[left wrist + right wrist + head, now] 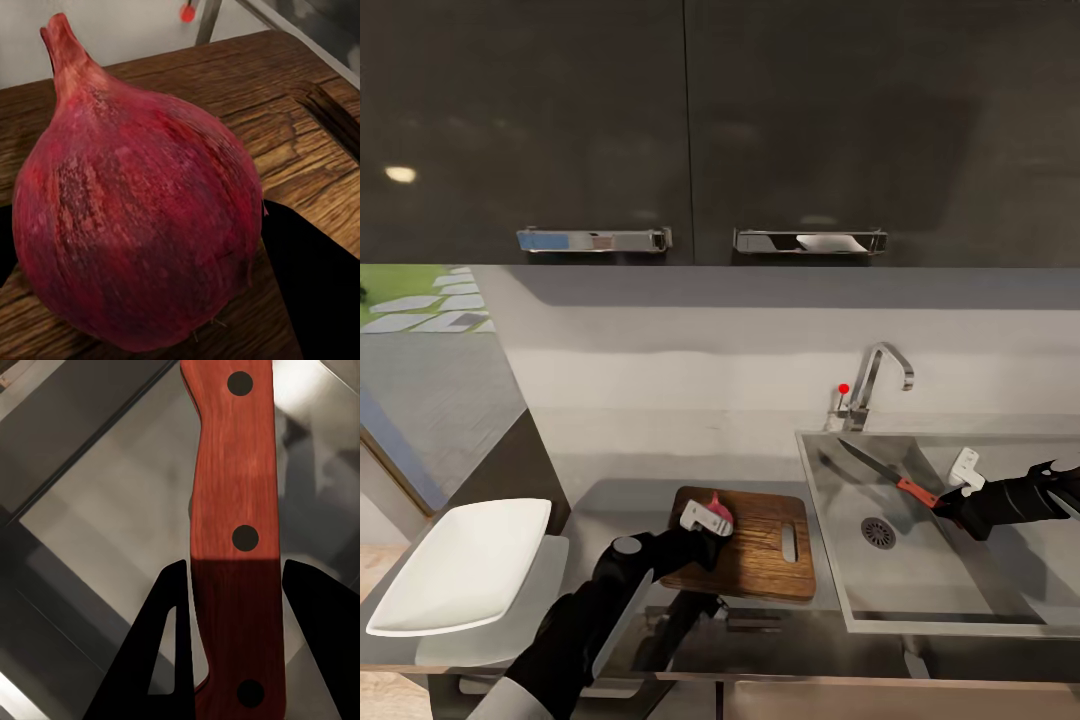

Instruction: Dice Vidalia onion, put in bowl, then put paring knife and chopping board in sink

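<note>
**kitchenbot_fan:** Big picture first: the countertop [610,500] runs under the dark cabinets, with the sink [830,540] set into it on the robot's right. The white bowl [465,560] sits off on the left end, well apart from everything else. The chopping board [755,540] lies just beside the sink's left rim, slot handle toward the basin.

**simwatcher:** And the onion?

**kitchenbot_fan:** The Vidalia onion [139,210] (looks red here, honestly) is already out of the sink and on the board's back-left part, stem end pointing toward the backsplash. The left gripper [705,518] is right at it. In the left wrist view the dark fingers [315,285] flank it on both sides, so I'd say it's closed around the onion, not spread wide.

**simwatcher:** So what does the next move hinge on?

**kitchenbot_fan:** The paring knife [888,475]. It's over the basin, long axis running diagonally, blade tip toward the tap [880,380] and handle toward the right arm. The right gripper [950,505] has its fingers [161,660] narrowed on the red-orange handle near its butt end, touching it on both sides. I can't tell whether the blade rests on the basin floor or hangs just above it.

**simwatcher:** So the board is to the knife's left?

**kitchenbot_fan:** Yep. My guess is the right arm has to carry it leftward over the rim to the onion.
</note>
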You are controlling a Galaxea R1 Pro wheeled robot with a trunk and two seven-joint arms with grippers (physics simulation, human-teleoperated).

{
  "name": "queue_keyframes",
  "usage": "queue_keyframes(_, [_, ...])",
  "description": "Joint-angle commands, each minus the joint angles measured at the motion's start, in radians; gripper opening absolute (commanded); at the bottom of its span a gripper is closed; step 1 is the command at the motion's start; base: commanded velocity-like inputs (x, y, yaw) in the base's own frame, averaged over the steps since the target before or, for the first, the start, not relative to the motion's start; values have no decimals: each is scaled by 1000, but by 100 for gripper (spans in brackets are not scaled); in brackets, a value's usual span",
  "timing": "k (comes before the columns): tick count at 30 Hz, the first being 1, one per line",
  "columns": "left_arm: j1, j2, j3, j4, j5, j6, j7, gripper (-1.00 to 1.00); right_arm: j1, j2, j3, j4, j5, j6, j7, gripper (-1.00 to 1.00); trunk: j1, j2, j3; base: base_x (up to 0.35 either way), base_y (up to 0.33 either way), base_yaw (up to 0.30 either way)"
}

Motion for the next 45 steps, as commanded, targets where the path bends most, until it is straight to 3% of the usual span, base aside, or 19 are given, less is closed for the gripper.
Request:
queue_keyframes(1, [-4,-4,0,9,7,8,-1,-100,-2,-1,3,0,-7,6,-2,-100,1,-2,-2,0,0,0])
queue_keyframes(6, [-26,-32,0,73,6,5,-1,-100,-2,-1,3,0,-7,6,-2,-100,1,-2,-2,0,0,0])
queue_keyframes(34, [-28,-33,0,79,6,4,-2,-100,-2,-1,3,0,-7,6,-2,-100,1,-2,-2,0,0,0])
queue_keyframes(35, [-28,-34,0,79,6,4,-2,100,-2,-1,3,0,-7,6,-2,-100,1,-2,-2,0,0,0])
queue_keyframes(45, [-28,-32,0,79,6,-26,-2,100,-2,-1,3,0,-7,6,-2,-100,1,-2,-2,0,0,0])
